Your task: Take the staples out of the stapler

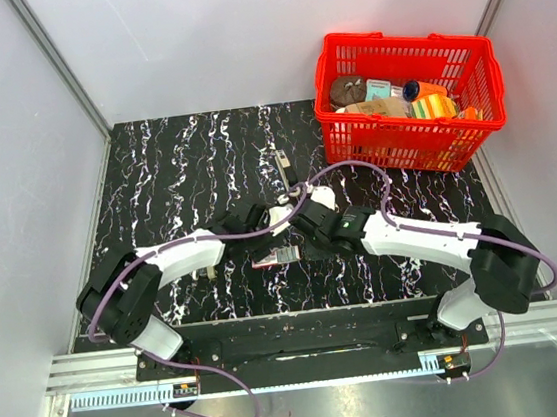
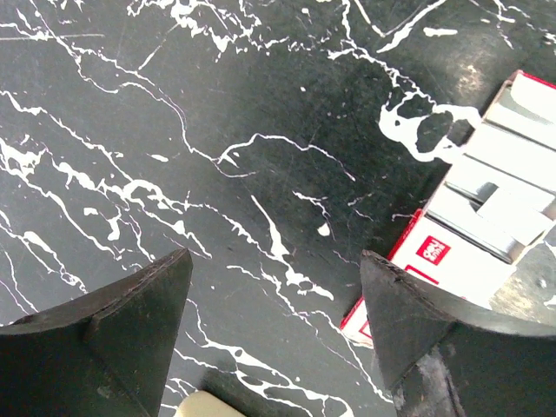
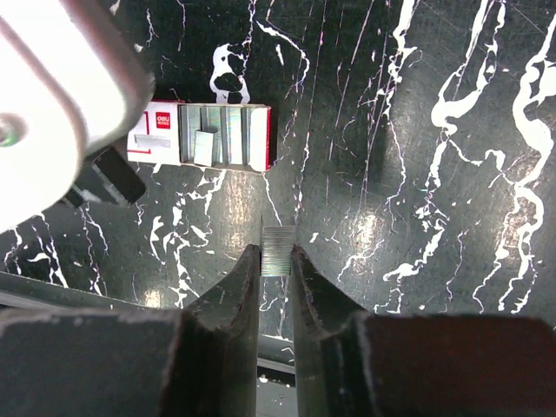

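My right gripper [image 3: 274, 249] is shut on a short silver strip of staples [image 3: 278, 257] and holds it above the black marble table. In the top view it [image 1: 302, 220] hangs just right of the open red-and-white staple box [image 1: 277, 258], which also shows in the right wrist view [image 3: 201, 135]. The stapler lies open behind the grippers, with its metal rail [image 1: 283, 171] pointing away and its black body [image 1: 320, 199] at the near end. My left gripper [image 2: 275, 254] is open and empty over bare table, with the staple box [image 2: 486, 208] just right of it. In the top view it [image 1: 257, 218] is left of the right gripper.
A red basket [image 1: 411, 138] with several items stands at the back right. A blurred white rounded body [image 3: 52, 104] fills the upper left of the right wrist view. A cream edge [image 2: 208, 405] shows at the bottom of the left wrist view. Grey walls enclose the table.
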Available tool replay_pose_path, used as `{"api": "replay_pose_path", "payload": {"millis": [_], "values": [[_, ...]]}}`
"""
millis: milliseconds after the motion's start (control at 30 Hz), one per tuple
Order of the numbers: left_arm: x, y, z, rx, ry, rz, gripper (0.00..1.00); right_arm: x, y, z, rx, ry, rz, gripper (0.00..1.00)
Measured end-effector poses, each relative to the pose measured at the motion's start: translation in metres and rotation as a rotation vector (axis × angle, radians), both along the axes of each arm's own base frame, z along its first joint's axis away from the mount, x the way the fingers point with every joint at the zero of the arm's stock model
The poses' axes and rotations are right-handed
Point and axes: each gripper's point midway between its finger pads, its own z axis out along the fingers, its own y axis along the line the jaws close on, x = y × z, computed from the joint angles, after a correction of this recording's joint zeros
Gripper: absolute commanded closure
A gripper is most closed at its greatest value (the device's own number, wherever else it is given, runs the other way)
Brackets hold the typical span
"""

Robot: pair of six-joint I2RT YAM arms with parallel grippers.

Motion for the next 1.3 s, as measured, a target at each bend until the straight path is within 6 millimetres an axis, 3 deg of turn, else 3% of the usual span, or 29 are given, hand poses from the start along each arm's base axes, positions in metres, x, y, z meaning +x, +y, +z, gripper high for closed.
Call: {"api": "replay_pose_path", "payload": {"millis": [300,367,400,500,633,800,1000,1300], "values": [[-0.004,0.005,0.006,-0.018,0.026,0.018,0.16,0.001,0.01,-0.02,-0.04,0.037,0.044,1.0],[0.002,0.011,0.011,-0.029,0.035,0.045,0.02,0.003,0.017,-0.024,-0.042,0.048,0.061,1.0],[0.009,0.014,0.016,-0.043,0.033,0.066,0.01,0.004,0.021,-0.025,-0.042,0.055,0.07,1.0],[0.034,0.025,0.041,-0.106,0.004,0.137,0.01,0.008,0.03,-0.029,-0.047,0.066,0.084,1.0],[0.059,0.044,0.089,-0.206,-0.073,0.214,0.01,0.015,0.043,-0.032,-0.051,0.074,0.096,1.0],[0.061,0.046,0.125,-0.295,-0.11,0.213,0.01,0.021,0.053,-0.04,-0.075,0.096,0.102,1.0],[0.049,0.042,0.122,-0.312,-0.056,0.188,0.01,0.021,0.053,-0.054,-0.125,0.131,0.103,1.0],[0.042,0.041,0.116,-0.312,-0.02,0.175,0.01,0.02,0.052,-0.056,-0.148,0.148,0.103,1.0]]}}
